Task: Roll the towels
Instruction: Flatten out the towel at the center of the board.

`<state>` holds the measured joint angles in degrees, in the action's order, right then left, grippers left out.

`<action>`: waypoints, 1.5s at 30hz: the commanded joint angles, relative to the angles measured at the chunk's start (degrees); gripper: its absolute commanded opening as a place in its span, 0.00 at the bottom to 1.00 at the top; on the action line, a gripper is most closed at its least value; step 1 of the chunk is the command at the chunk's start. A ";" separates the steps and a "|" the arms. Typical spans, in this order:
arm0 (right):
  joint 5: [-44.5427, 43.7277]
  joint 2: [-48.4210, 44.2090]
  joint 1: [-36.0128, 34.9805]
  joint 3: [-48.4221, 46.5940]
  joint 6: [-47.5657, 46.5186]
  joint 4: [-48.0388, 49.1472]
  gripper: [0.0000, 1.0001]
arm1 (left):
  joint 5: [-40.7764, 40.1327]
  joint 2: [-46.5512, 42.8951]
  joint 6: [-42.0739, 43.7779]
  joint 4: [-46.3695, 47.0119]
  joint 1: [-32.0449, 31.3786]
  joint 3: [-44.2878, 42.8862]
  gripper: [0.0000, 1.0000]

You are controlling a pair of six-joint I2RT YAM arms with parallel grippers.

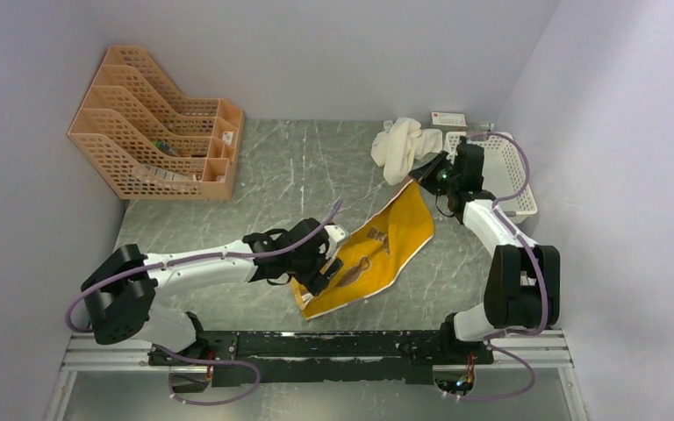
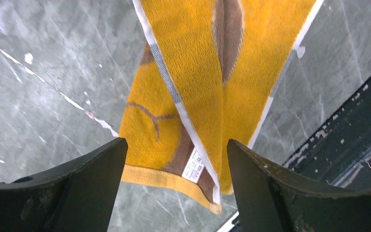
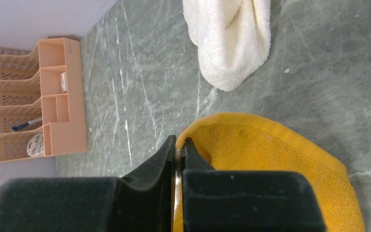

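Top view: two towels on a grey-green marbled table [image 1: 290, 175], two arms at its near edge.

Mustard-yellow towel [image 1: 377, 246], one, near the table's middle, yellow side up with brown markings and a white border; stretched diagonally from the far right corner down toward the near rail [image 1: 316, 344]. Far corner pinched in the right gripper [image 1: 419, 178], jaws clamped flat on the hem, as confirmed from the right wrist [image 3: 178, 145]. Near end under the left gripper [image 1: 323, 267], jaws spread wide and grasping nothing; from the left wrist, both fingers [image 2: 77, 188] either side of a folded ridge of the cloth, small care label [image 2: 193, 166] showing close to the lower hem.

Cream-white towel [image 1: 402, 147], one, bunched in a loose heap at the far right, unrolled, just beyond the right gripper and apart from the yellow cloth.

Surroundings: one peach mesh file organizer [image 1: 154, 132] with stepped compartments at the far left, well apart from both towels; one white slotted basket [image 1: 513, 180] at the far right, partly hidden by the right arm and its purple cable; one small white box [image 1: 448, 118] against the back wall.
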<state>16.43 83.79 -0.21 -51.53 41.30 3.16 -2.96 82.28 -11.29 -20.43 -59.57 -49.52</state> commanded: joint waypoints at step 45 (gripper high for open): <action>5.00 -29.66 1.73 -4.28 2.07 -22.83 0.00 | -21.57 -28.27 -3.32 -26.70 13.26 -14.45 0.07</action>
<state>22.24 60.18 1.48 -52.12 43.68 -13.13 -18.28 57.01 -15.57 -42.39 -46.72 -59.90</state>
